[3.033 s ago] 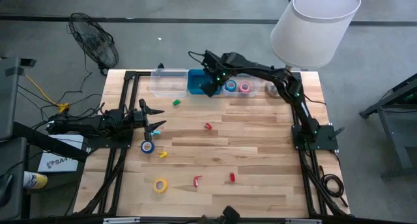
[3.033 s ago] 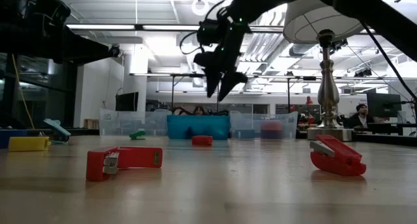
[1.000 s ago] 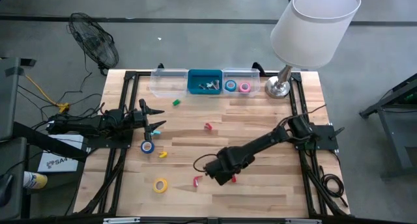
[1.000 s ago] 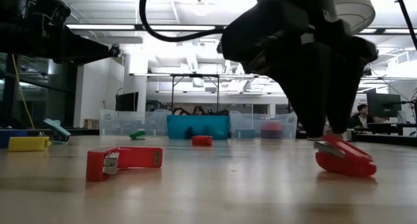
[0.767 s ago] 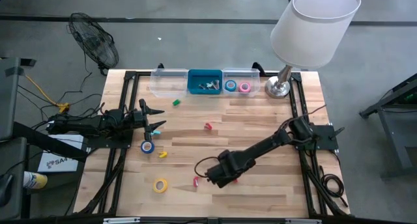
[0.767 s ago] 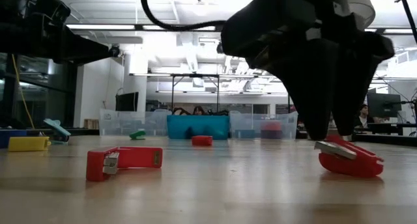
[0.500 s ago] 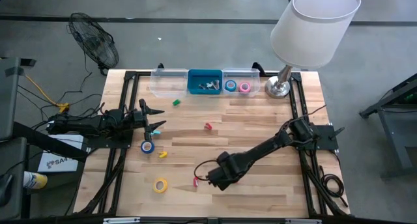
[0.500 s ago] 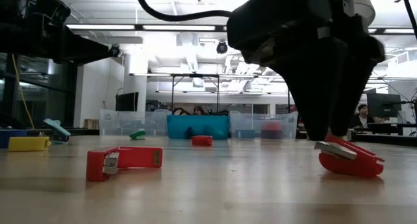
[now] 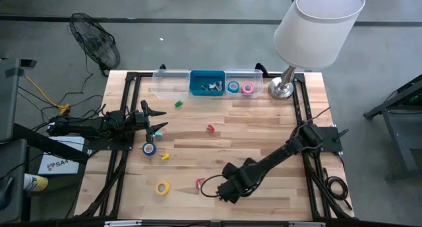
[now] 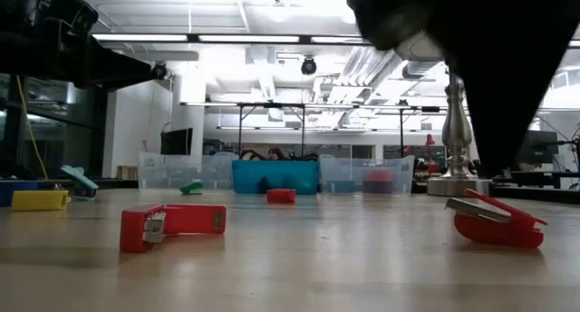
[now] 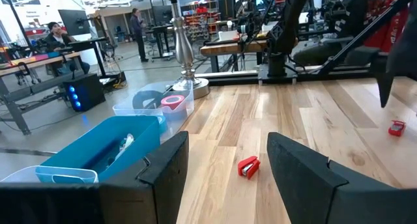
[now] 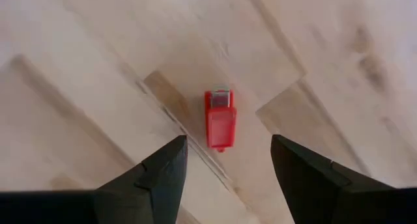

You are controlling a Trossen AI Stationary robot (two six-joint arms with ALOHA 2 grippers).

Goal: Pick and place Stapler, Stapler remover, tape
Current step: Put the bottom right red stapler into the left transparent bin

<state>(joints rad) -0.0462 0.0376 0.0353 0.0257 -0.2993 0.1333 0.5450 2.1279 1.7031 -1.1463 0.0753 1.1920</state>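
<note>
right tool [image 12: 225,162] spread above red stapler [image 12: 220,119]; yellow tape [image 9: 162,187] nearby; left tool [image 9: 157,125] spread.

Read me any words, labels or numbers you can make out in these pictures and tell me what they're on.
"SAF": partial dark lettering on a white sheet lying on the floor left of the table; the rest is cut off by the left arm's frame.
Red stapler: a small label on its side, too blurred to read.
Nothing else legible.

Robotics lab, workbenches [image 11: 39,61], ceiling striplights [image 10: 272,38]
</note>
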